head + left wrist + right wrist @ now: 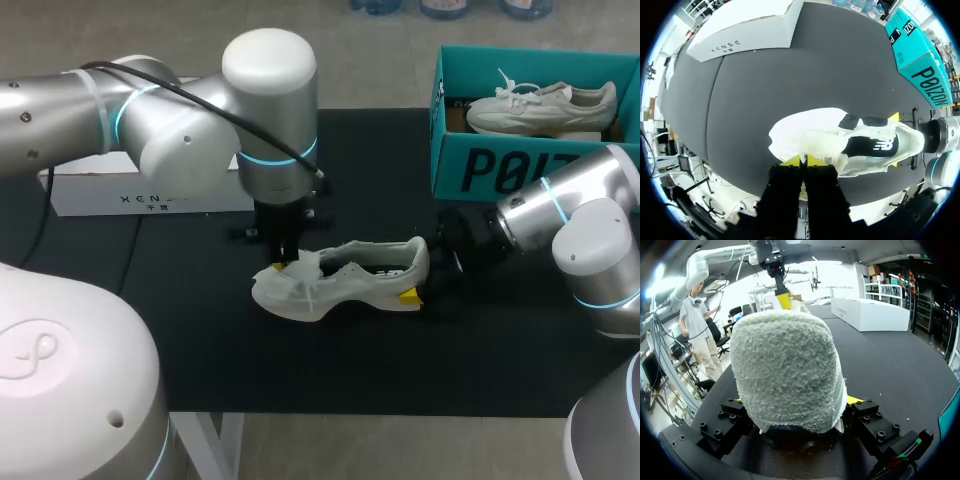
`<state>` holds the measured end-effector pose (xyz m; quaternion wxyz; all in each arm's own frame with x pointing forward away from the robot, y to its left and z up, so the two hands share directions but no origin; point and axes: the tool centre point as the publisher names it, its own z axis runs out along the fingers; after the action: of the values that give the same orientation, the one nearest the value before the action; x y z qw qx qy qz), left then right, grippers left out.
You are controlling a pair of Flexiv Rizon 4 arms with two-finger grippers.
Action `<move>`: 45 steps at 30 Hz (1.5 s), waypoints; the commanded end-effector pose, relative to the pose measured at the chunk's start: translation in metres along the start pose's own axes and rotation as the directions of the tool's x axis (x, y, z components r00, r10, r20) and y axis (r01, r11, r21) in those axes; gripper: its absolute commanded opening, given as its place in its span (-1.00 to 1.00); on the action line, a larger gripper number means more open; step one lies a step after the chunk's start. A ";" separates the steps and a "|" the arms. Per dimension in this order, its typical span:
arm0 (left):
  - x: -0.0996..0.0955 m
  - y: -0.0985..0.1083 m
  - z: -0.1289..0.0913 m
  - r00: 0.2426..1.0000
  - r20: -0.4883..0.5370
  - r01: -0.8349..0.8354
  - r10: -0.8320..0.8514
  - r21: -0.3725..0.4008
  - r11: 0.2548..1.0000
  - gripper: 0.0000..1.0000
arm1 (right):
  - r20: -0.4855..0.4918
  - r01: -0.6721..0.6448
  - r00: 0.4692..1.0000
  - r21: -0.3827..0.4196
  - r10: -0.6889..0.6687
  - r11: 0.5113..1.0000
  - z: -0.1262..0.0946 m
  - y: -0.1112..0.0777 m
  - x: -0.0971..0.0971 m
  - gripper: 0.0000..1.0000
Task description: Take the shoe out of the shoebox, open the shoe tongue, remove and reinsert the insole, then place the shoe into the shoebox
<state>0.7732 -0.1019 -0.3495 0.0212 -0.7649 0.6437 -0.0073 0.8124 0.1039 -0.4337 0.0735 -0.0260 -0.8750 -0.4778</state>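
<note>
The low white shoe (345,280) has a smooth, faintly glossy upper and sole. Its heel (787,375) is covered in rough, nubbly cloth like towelling. The black table (200,340) has a matt, finely grained top. The teal shoebox (500,165) and the long white box (150,195) look like smooth card. The left arm (60,110) is satin silver metal with a glossy white plastic cap (268,60). The right gripper (796,402) has matt black blocks studded with dark screws.

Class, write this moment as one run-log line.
left gripper: pinching tongue | right gripper: clamping heel | shoe: on table | shoebox: holds other shoe
</note>
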 end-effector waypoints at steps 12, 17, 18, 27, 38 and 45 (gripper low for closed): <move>0.001 -0.014 0.022 1.000 0.003 0.021 -0.021 -0.058 0.998 1.00 | 0.001 -0.002 1.000 0.002 0.002 1.000 0.007 -0.005 -0.001 -1.00; 0.001 -0.017 -0.001 0.994 -0.097 -0.044 0.045 0.013 0.999 1.00 | 0.001 -0.002 1.000 0.002 0.002 1.000 0.007 -0.005 -0.001 -1.00; 0.000 -0.020 -0.008 0.983 -0.155 -0.092 0.097 0.044 0.995 1.00 | 0.001 -0.002 1.000 0.002 0.002 1.000 0.007 -0.005 -0.001 -1.00; 0.003 -0.043 -0.034 0.386 -0.447 -0.834 0.807 0.204 0.512 1.00 | 0.001 -0.002 1.000 0.002 0.002 1.000 0.007 -0.005 -0.001 -1.00; 0.003 -0.043 -0.034 0.386 -0.447 -0.834 0.807 0.204 0.512 1.00 | 0.001 -0.002 1.000 0.002 0.002 1.000 0.007 -0.005 -0.001 -1.00; 0.021 -0.064 -0.050 0.297 -0.405 -0.898 0.865 0.189 0.397 1.00 | 0.001 -0.002 1.000 0.002 0.002 1.000 0.007 -0.005 -0.001 -1.00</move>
<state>0.8202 -0.1068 -0.3051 -0.0980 -0.4300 0.8849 -0.1497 0.8124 0.1036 -0.4339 0.0734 -0.0262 -0.8751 -0.4777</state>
